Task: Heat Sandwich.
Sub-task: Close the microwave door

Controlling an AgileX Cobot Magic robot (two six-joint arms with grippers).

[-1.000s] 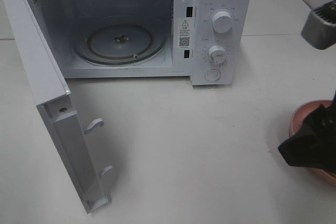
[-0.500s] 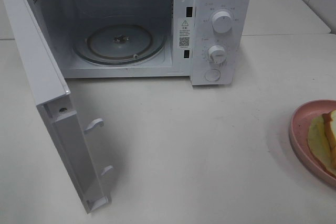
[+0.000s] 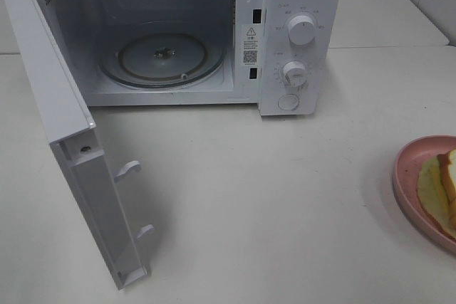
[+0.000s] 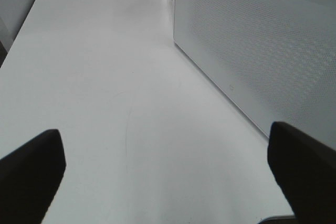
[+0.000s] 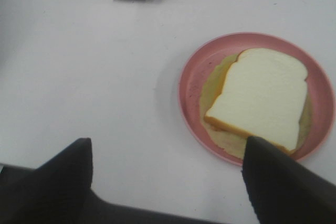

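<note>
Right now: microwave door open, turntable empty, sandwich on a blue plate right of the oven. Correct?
One error: the plate is pink, not blue, as the right wrist view shows. The rest holds: the microwave door is open, the turntable is empty, and the sandwich sits on that plate, right of the oven.

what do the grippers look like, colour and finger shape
Only the fingers show, in the wrist views. Left gripper: two dark, near-black fingers with blunt rounded ends. Right gripper: dark grey-black fingers, wedge-shaped. No cables or markings visible.

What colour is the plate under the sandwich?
Pink; the plate shows best in the right wrist view.
</note>
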